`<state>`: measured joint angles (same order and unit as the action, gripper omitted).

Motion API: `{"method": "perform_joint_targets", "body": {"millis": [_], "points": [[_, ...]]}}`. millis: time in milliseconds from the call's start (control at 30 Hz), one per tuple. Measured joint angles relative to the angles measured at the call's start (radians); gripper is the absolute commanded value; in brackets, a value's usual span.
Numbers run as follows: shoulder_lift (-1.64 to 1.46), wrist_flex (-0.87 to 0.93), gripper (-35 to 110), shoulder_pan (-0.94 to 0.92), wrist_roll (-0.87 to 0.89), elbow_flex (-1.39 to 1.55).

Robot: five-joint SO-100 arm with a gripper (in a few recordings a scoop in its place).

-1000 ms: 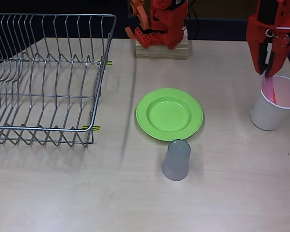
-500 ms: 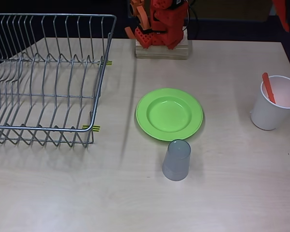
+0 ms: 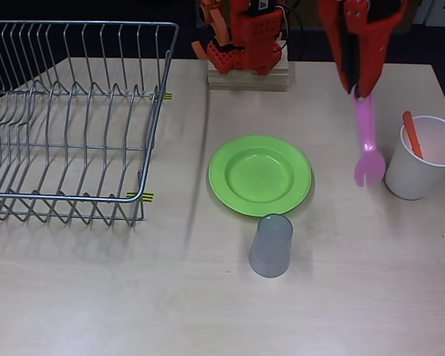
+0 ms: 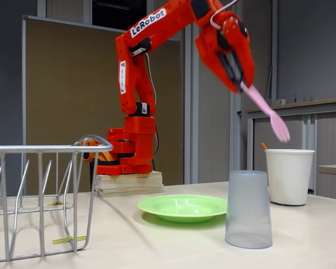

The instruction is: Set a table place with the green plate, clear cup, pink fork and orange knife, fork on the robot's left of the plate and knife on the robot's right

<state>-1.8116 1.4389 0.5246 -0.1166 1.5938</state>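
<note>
Nearest in the fixed view stands the cup (image 4: 248, 209), mouth down on the table (image 4: 157, 246); from overhead the cup (image 3: 271, 245) sits just below the plate's lower rim, close to it but I cannot tell if they touch. To the left is the wire rack (image 3: 70, 119), its corner (image 4: 45, 190) near in the fixed view.

Behind the cup lies the plate (image 4: 182, 207), flat on the table; from overhead the plate (image 3: 260, 176) is mid-table.

Farther right is the white cup (image 3: 421, 158), upright, with the knife (image 3: 411, 134) standing in it, handle end poking above the rim. In the fixed view only a small orange tip of the knife (image 4: 264, 145) shows behind the white cup (image 4: 289, 175).

My gripper (image 4: 238, 81) hangs high in the air, clamped on the handle of the fork (image 4: 267, 112). The fork slants down with tines lowest. From overhead the fork (image 3: 366, 144) appears between the plate and white cup, under my gripper (image 3: 360, 87).

My base (image 3: 246, 41) sits on a wooden block (image 3: 248, 76) at the far edge.
</note>
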Motion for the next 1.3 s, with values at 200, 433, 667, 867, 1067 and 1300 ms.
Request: {"method": "perform_joint_targets", "body": {"millis": [200, 433, 667, 867, 1067, 1300], "points": [[-0.015, -0.262, 0, -0.028, 0.095, 0.313], [0.003, -0.48, 0, -0.017, 0.215, 0.526], [0.031, -0.623, 0, 0.043, 0.336, 0.653], [0.049, -0.704, 0, 0.115, 0.456, 0.753], [0.041, -0.838, 0, 0.166, 0.509, 0.887], [0.044, -0.951, 3, 0.166, 0.509, 0.986]]}}
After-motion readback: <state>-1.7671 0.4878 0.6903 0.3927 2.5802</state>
